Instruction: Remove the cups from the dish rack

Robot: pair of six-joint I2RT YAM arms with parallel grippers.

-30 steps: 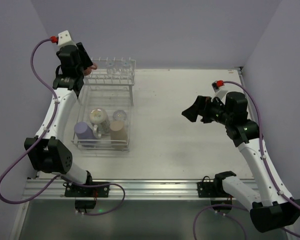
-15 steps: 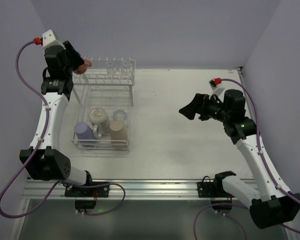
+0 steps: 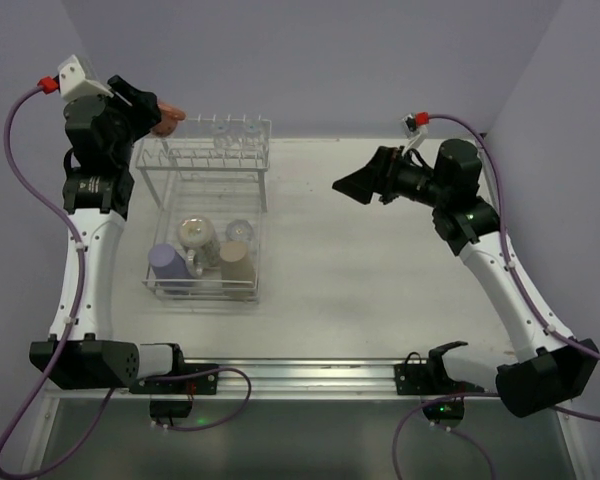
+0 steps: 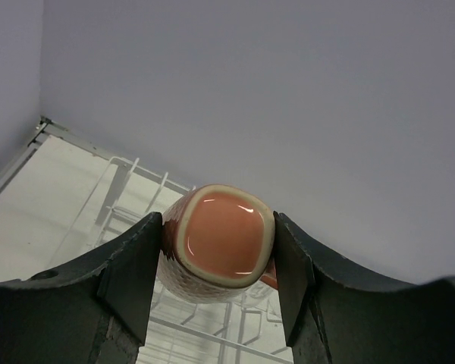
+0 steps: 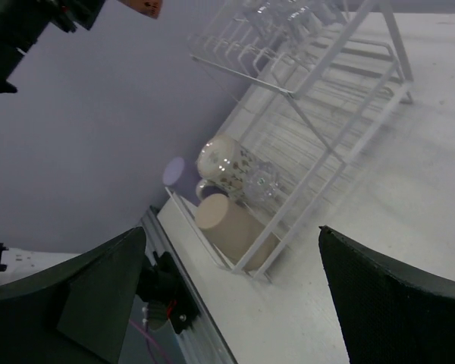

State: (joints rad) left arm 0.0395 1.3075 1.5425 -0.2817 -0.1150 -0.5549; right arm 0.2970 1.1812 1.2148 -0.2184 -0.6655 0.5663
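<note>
My left gripper [image 3: 158, 112] is shut on the salmon-pink mug [image 3: 166, 122], held in the air above the far left corner of the white dish rack [image 3: 264, 172]. In the left wrist view the mug's base [image 4: 221, 241] sits squeezed between both fingers. Small clear glasses [image 3: 232, 132] stand on the rack's upper shelf. The lower basket holds the lavender cup [image 3: 168, 264], the tan tumbler [image 3: 236, 262], a patterned white mug [image 3: 197, 236] and a clear glass [image 3: 239, 231]. My right gripper [image 3: 355, 186] is open and empty, in the air right of the rack, pointing at it.
The right wrist view shows the rack [image 5: 318, 129] from the side, with the tan tumbler [image 5: 239, 227], the patterned mug [image 5: 224, 163] and a clear glass [image 5: 262, 182]. The grey table [image 3: 380, 270] stretches right of the rack. Walls stand close behind and beside it.
My left gripper has lifted the pink mug up and to the left, off the rack's upper shelf. My right gripper has moved left and farther back, toward the rack.
</note>
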